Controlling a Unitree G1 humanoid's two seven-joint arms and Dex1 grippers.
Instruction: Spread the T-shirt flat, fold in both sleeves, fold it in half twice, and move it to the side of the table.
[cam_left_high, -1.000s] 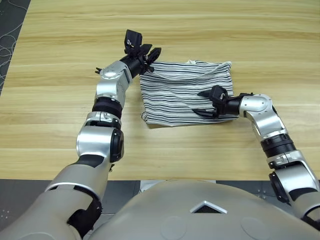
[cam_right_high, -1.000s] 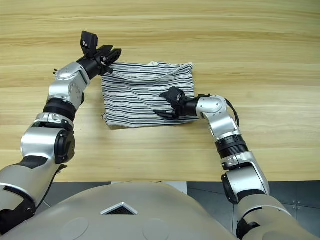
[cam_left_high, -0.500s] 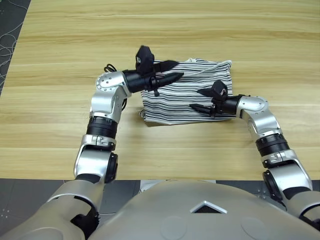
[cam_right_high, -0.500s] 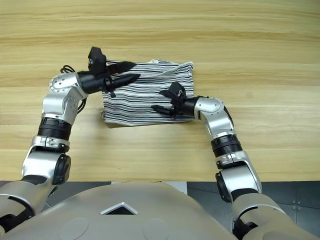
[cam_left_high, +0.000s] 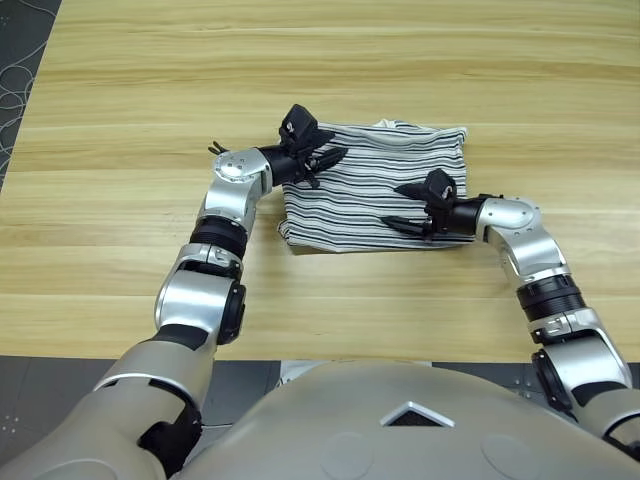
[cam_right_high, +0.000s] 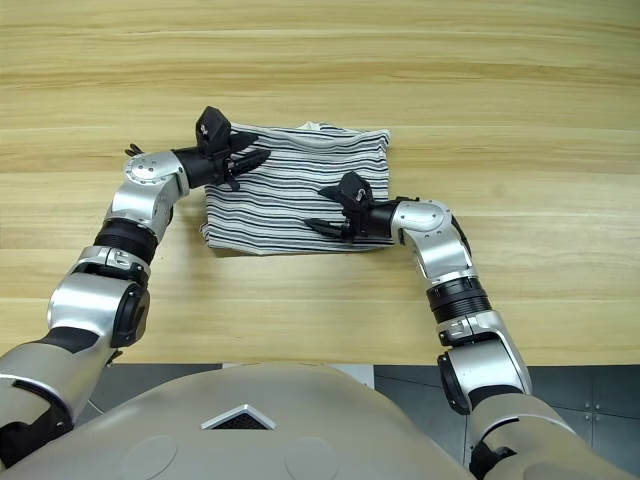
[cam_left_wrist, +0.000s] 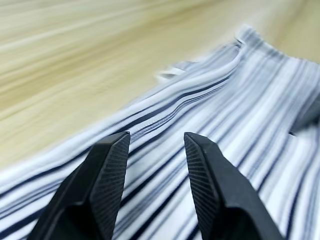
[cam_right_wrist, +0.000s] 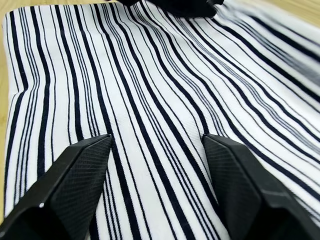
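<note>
- A black-and-white striped T-shirt (cam_left_high: 350, 195) lies folded into a compact, roughly square bundle near the middle of a pale wooden table (cam_left_high: 300, 60).
- The stripes run across the bundle from side to side. A curved neckline seam shows along its far edge.
- The bundle's near-left corner is slightly rounded and puffy, and the other edges lie fairly straight.
- The left tool (cam_left_wrist: 156, 136) sits over the far-left corner of the T-shirt, pointing toward the robot's right. Its two black ribbed fingers (cam_left_wrist: 112, 165) are spread apart with nothing between them, and striped cloth lies just beneath.
- The right tool (cam_left_high: 390, 205) is over the near-right part of the T-shirt, pointing toward the robot's left. Its fingers are also spread wide and grip nothing.
- From the right wrist view the cloth lies close under the fingertips, but I cannot tell whether they touch it.
- The two tools face each other across the bundle, well apart.
</note>
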